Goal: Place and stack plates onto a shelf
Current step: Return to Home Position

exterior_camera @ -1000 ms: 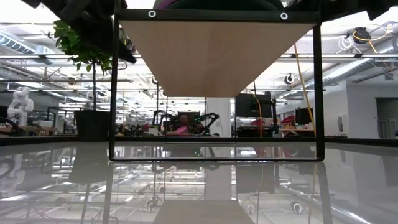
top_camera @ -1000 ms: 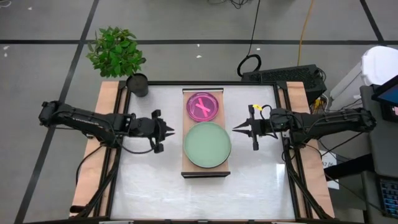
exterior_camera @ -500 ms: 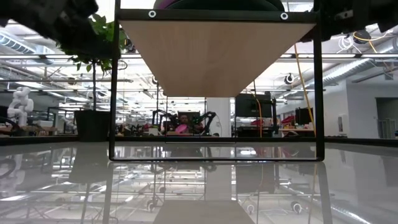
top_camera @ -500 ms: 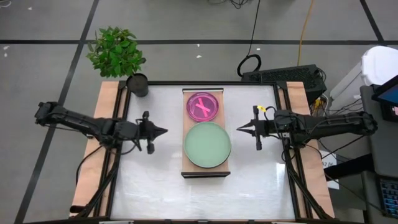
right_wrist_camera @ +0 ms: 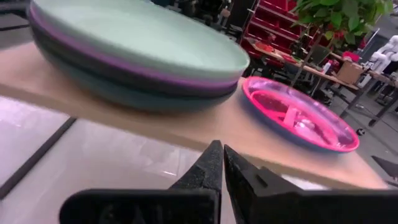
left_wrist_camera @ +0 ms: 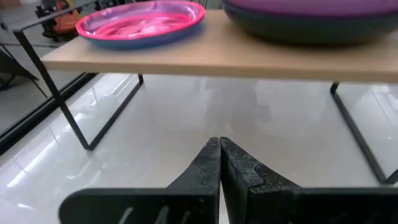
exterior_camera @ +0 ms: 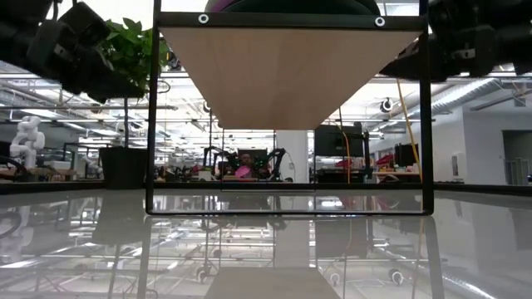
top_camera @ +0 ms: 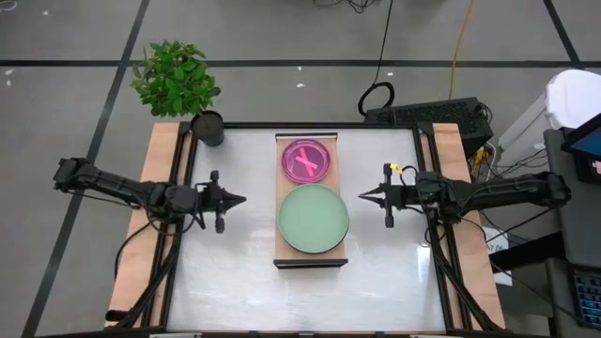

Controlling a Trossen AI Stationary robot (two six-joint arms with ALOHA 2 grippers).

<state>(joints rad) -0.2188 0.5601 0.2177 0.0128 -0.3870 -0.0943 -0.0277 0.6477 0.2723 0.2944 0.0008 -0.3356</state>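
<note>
- Two stacks of plates are seen on the shelf (top_camera: 311,260), which is set mid-worktop (top_camera: 235,277), nearer the far edge.
- At the shelf's far end a pink plate (top_camera: 306,161) is topmost; at its near end the larger sage-green plate (top_camera: 313,218) is laid over purple and dark ones.
- The left gripper (top_camera: 241,199) is held off the shelf's left edge, fingers pressed together, nothing pinched.
- The right gripper (top_camera: 363,196) is held off the right edge, likewise closed and empty.
- The plates are judged light, stiff and smooth, hence slippery; the raised rim would be the place to take hold.
- Stacking is judged complete, every visible plate being on the shelf.
</note>
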